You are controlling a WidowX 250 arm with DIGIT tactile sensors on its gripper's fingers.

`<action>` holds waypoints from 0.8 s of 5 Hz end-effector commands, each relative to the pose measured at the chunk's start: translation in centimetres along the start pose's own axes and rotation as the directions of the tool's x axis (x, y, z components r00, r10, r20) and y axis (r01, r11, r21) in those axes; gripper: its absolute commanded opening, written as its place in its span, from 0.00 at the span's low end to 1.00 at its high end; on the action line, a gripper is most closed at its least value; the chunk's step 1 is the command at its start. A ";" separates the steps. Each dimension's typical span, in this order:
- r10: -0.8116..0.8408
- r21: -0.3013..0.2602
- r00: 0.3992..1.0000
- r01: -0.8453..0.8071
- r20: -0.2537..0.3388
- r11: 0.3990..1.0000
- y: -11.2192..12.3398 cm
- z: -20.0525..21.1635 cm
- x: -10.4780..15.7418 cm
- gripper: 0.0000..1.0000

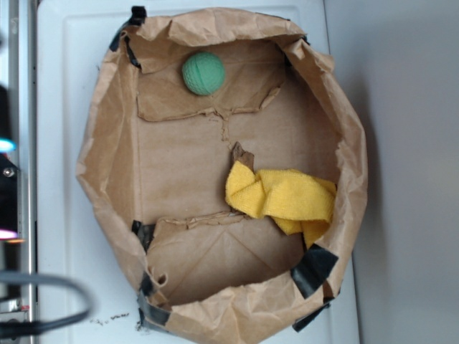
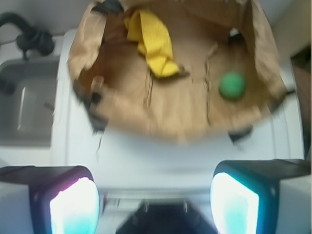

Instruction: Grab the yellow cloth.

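The yellow cloth lies crumpled with thick folds on the floor of an opened brown paper bag, toward its right side. In the wrist view the yellow cloth shows at the top, far ahead of my gripper. The two glowing fingers stand wide apart with nothing between them, over the white surface short of the bag. In the exterior view the gripper shows only as a dark blur at the left edge, outside the bag.
A small green ball rests at the bag's far end, also the green ball in the wrist view. The bag's crumpled walls stand raised all round, patched with black tape. A grey sink basin lies left.
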State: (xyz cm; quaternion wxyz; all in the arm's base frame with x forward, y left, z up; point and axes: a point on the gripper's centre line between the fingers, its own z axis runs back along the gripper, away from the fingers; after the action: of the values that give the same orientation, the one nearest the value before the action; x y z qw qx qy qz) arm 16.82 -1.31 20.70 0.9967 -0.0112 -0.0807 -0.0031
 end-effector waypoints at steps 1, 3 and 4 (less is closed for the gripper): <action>0.007 0.083 1.000 -0.007 0.005 0.997 0.6 -4.2 5.1 1.00; -0.155 0.079 0.985 0.149 0.078 0.986 1.3 -9.3 8.9 1.00; -0.189 0.096 0.972 0.177 0.138 0.980 0.0 -11.4 10.0 1.00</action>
State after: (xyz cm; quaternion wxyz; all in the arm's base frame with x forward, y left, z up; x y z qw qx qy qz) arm 27.89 -0.97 9.95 0.9865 0.0366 -0.1325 -0.0890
